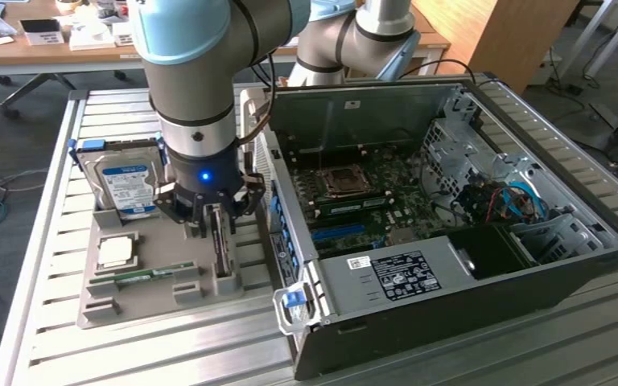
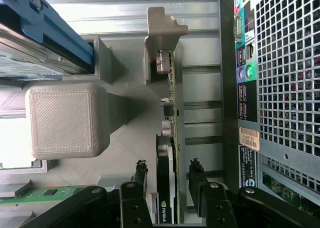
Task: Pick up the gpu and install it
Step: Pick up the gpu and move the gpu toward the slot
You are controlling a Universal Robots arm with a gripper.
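- a slatted bare-metal table (image 1: 148, 354) carries everything.
- on it, towards the exterior view's right, lies a black computer case (image 1: 566, 273) with its side off. the exterior view looks in on the motherboard; the wrist view shows its perforated rear panel and coloured ports.
- a grey robot arm with pale blue caps (image 1: 196, 88) reaches straight down beside the case.
- below it sits a flat grey plastic tray (image 1: 126, 310) with moulded slots.
- a silver hard drive with a blue-white label (image 1: 126, 181) stands upright in the tray.
- the gpu (image 1: 222, 253), a green board with a black cooler, stands on edge in its tray slot; the wrist view shows its silver end bracket (image 2: 164, 30).
- a square silvery processor chip (image 1: 116, 252) and a narrow green memory stick (image 1: 142, 276) lie nearby.
- the black gripper (image 2: 169, 170) straddles the gpu, jaws part open; the wrist view shows its fingers (image 2: 141, 175) clear of both faces.
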